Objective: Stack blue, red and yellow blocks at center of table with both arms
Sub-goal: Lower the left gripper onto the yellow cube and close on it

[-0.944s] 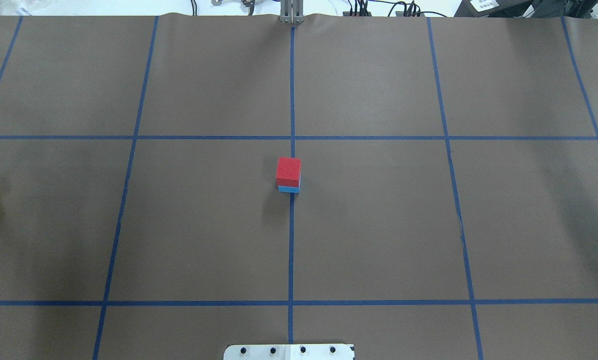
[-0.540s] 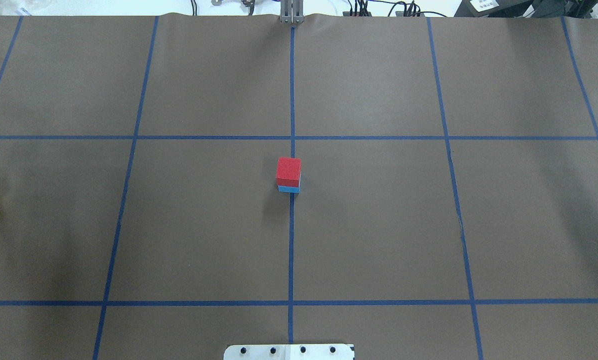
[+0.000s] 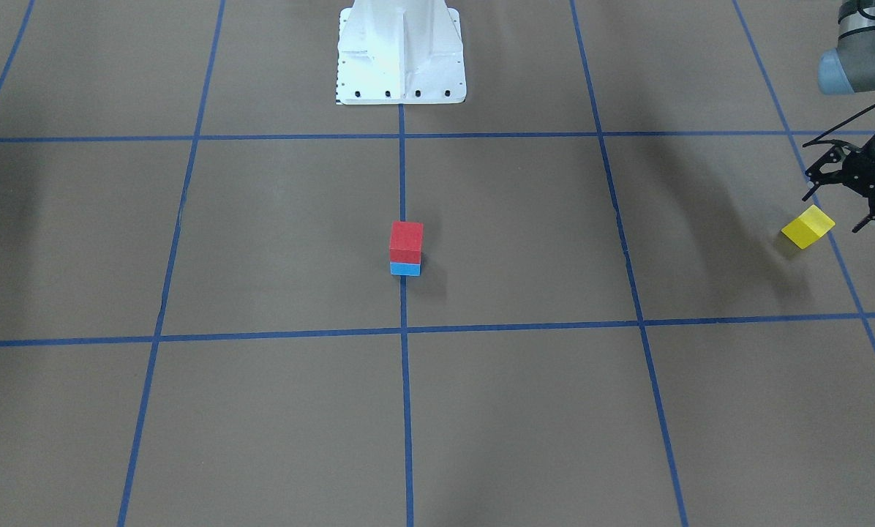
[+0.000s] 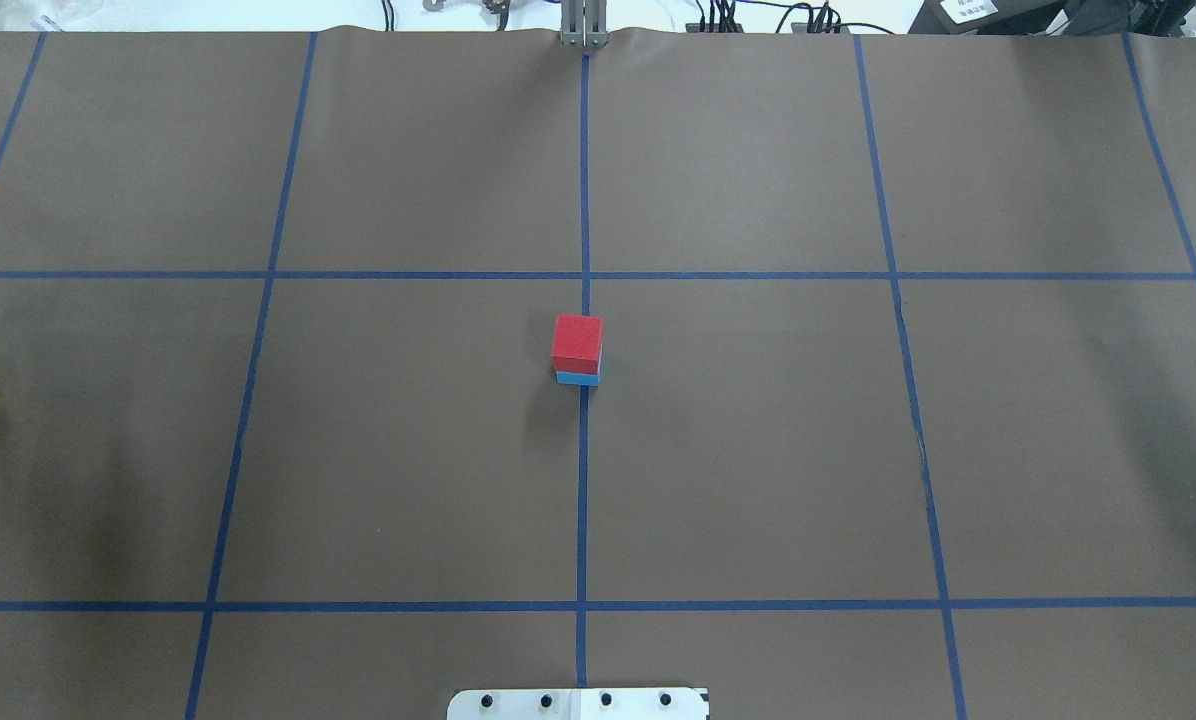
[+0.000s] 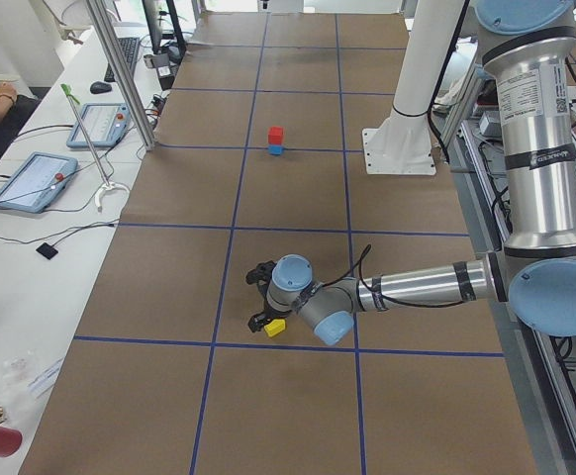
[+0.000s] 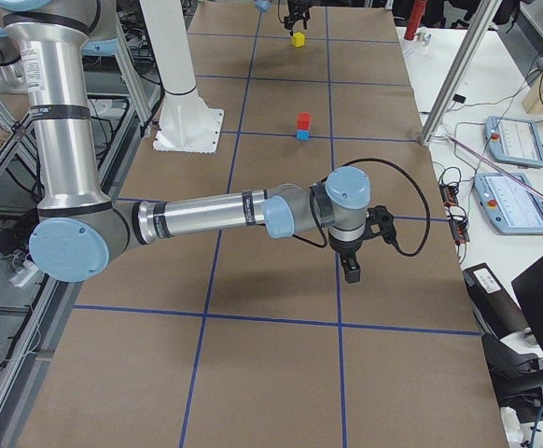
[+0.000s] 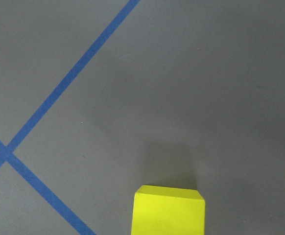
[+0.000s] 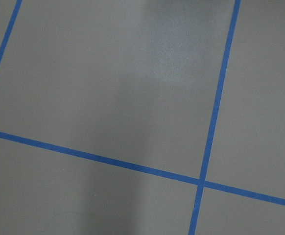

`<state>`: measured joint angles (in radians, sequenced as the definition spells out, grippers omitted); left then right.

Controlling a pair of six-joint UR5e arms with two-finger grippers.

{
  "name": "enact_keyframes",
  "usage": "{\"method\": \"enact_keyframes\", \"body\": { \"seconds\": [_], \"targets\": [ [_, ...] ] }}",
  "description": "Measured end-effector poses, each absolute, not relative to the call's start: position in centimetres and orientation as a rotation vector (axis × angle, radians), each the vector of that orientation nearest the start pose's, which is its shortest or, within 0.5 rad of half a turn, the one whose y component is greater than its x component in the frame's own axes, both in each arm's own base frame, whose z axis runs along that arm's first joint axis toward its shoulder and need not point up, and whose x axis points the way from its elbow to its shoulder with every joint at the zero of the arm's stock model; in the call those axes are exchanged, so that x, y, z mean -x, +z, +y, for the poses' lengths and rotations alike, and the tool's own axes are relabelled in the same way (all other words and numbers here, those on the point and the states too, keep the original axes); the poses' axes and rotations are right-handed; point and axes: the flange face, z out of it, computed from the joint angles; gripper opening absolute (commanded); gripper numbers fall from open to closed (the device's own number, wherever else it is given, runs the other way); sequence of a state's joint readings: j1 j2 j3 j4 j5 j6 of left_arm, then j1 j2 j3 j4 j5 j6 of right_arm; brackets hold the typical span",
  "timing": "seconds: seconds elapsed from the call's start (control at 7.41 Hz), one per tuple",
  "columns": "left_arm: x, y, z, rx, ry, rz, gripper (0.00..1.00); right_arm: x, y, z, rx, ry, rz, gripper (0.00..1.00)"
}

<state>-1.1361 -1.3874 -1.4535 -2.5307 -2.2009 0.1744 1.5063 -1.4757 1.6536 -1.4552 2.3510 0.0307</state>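
Our left gripper (image 3: 831,214) holds its fingers apart just above the small yellow cube-shaped block (image 3: 807,228). We judge the block light and stiff, so we would pinch opposite flat sides.

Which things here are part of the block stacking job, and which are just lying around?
Job: red block, blue block beneath it, yellow block, left gripper open near it.
Lying about: tablets, keyboard on the side bench.
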Motion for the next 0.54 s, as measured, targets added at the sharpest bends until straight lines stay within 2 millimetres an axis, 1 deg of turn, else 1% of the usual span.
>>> {"method": "enact_keyframes", "body": {
  "seconds": [0.13, 0.27, 0.4, 0.54],
  "targets": [
    [-11.5, 70.3, -41.8, -0.557, 0.78, 0.704, 1.0, -2.8, 55.5, -54.5, -0.241, -0.146, -0.787, 1.0],
    [-11.8, 70.7, -41.8, -0.548, 0.784, 0.706, 0.97, -2.8, 55.5, -54.5, -0.242, -0.147, -0.788, 1.0],
    [-12.3, 70.9, -41.9, -0.542, 0.79, 0.708, 0.35, -2.8, 55.5, -54.5, -0.243, -0.147, -0.788, 1.0],
    [-12.8, 71.0, -42.0, -0.537, 0.797, 0.711, 0.0, -2.8, 55.5, -54.5, -0.243, -0.147, -0.788, 1.0]
  ]
}}
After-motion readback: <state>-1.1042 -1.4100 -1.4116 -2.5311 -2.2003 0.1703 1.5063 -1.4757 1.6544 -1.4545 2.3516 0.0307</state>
